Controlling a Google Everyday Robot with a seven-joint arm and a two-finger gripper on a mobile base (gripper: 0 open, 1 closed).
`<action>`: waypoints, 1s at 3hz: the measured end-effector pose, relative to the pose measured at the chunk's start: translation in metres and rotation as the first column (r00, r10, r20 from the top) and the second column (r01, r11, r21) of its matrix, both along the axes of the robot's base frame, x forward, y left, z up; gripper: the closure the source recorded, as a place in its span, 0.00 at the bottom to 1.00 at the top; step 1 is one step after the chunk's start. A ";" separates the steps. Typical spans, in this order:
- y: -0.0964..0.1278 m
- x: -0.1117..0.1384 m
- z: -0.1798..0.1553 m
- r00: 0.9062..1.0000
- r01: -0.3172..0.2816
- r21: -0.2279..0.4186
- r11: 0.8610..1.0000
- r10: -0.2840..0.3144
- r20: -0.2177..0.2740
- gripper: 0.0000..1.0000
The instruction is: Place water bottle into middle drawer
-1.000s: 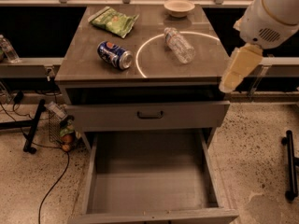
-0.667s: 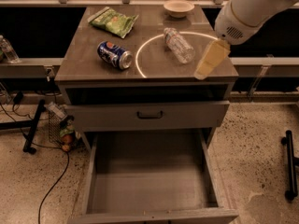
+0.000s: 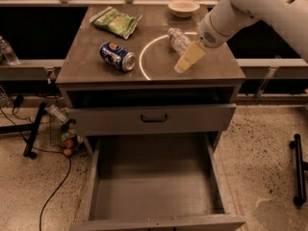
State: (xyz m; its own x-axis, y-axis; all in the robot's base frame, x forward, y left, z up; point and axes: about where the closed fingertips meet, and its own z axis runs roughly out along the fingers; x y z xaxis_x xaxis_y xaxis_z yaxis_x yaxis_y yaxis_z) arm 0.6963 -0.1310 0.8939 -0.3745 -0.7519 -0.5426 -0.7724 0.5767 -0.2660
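Note:
The water bottle (image 3: 179, 39) lies on its side on the cabinet top, inside a white ring mark, cap end pointing to the back left. My gripper (image 3: 188, 58) hangs from the white arm coming in from the upper right. It is just in front of and to the right of the bottle, right above the cabinet top, and holds nothing that I can see. The middle drawer (image 3: 154, 191) is pulled out wide below, its grey floor bare.
A blue Pepsi can (image 3: 118, 57) lies on the left of the cabinet top, a green chip bag (image 3: 117, 21) behind it, a beige bowl (image 3: 183, 6) at the back. Above the open drawer is a shut drawer front with a black handle (image 3: 154, 118). Cables lie on the floor at left.
My arm has swung left, from beside the cabinet's right edge to over the cabinet top, and the gripper now sits close to the bottle. The bottle and the can have not moved.

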 end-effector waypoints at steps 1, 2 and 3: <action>0.010 0.040 -0.034 0.997 0.069 0.107 0.992 -0.066 -0.028 0.04; 0.013 0.060 -0.048 0.995 0.097 0.149 0.984 -0.092 -0.040 0.26; 0.007 0.073 -0.047 0.995 0.102 0.168 0.980 -0.101 -0.018 0.50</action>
